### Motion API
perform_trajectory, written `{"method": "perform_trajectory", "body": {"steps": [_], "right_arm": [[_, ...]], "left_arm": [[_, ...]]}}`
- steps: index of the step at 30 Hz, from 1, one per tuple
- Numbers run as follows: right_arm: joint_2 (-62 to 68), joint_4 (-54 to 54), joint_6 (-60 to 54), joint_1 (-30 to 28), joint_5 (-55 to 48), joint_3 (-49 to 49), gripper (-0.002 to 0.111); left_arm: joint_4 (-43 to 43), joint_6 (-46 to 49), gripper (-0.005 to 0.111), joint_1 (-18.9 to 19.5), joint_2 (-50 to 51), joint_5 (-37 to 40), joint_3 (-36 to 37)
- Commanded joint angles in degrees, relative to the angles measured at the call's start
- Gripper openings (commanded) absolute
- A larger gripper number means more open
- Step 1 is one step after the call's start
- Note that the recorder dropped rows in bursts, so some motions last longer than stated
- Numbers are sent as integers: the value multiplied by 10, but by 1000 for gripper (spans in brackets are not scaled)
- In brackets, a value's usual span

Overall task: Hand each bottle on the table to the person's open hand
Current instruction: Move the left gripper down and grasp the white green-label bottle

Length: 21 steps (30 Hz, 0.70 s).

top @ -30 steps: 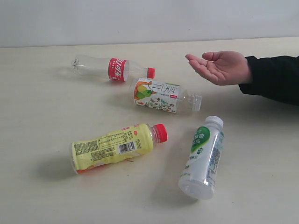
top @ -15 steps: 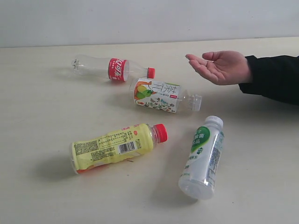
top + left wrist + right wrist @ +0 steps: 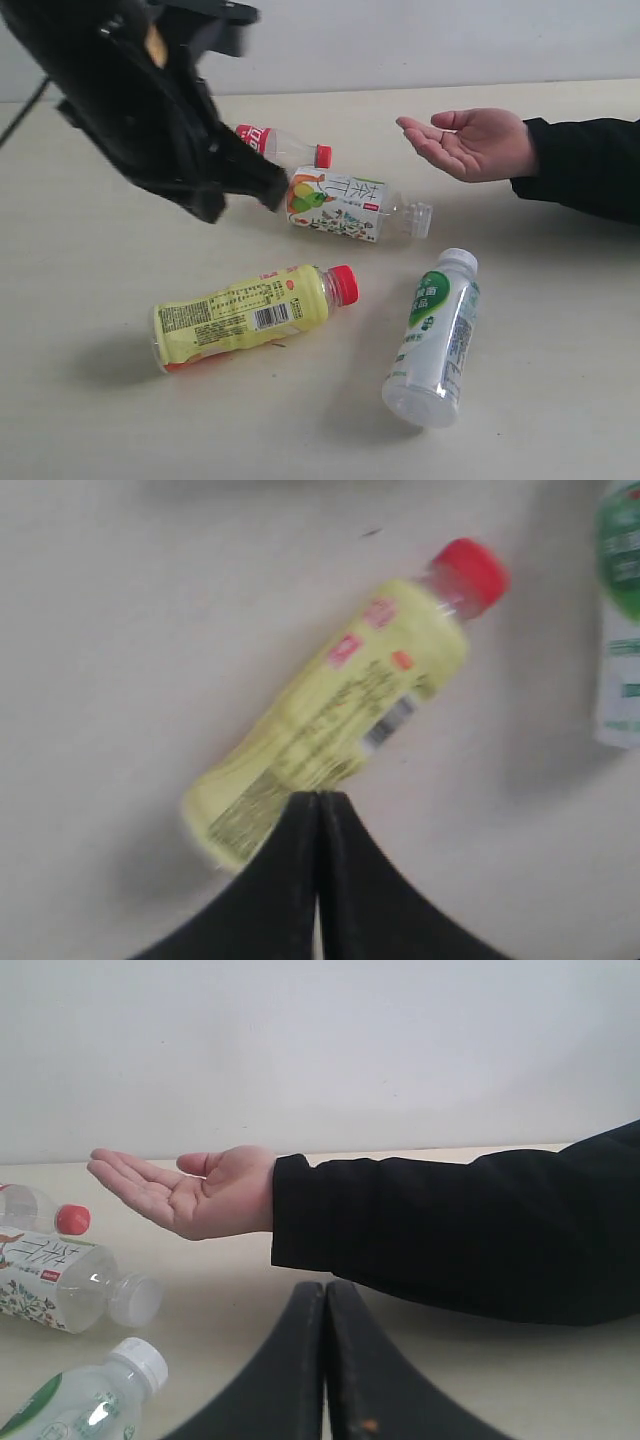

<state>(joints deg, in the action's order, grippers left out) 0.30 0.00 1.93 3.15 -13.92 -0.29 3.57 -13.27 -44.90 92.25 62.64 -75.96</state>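
Four bottles lie on their sides on the beige table (image 3: 560,300). The red-label clear bottle (image 3: 290,148) is half hidden behind my left arm. Beside it lies the fruit-label clear bottle (image 3: 345,207), also in the right wrist view (image 3: 55,1282). The yellow bottle with a red cap (image 3: 245,315) is nearer the front, and the white green-label bottle (image 3: 435,335) is at the front right. My left gripper (image 3: 272,190) is shut and empty, hovering above the yellow bottle (image 3: 340,705). The person's open hand (image 3: 470,143) waits palm up at the back right. My right gripper (image 3: 325,1285) is shut and empty, below the hand (image 3: 190,1195).
The person's black sleeve (image 3: 590,165) reaches in from the right edge and fills much of the right wrist view (image 3: 460,1230). A pale wall (image 3: 450,40) runs behind the table. The left arm's bulk (image 3: 130,90) covers the back left.
My left arm has swung into the exterior view from the upper left and now covers about half of the red-label bottle. The bottles and the hand have not moved.
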Motion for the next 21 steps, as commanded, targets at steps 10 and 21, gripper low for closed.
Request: {"method": "perform_trajectory", "body": {"steps": [10, 21], "right_arm": [[-3, -4, -3, 2, 4, 3, 0], [-3, -4, -3, 2, 4, 3, 0]], "left_arm": [[-16, -9, 29, -148, 170, -26, -139], [-63, -14, 77, -163, 299, -2, -256]]}}
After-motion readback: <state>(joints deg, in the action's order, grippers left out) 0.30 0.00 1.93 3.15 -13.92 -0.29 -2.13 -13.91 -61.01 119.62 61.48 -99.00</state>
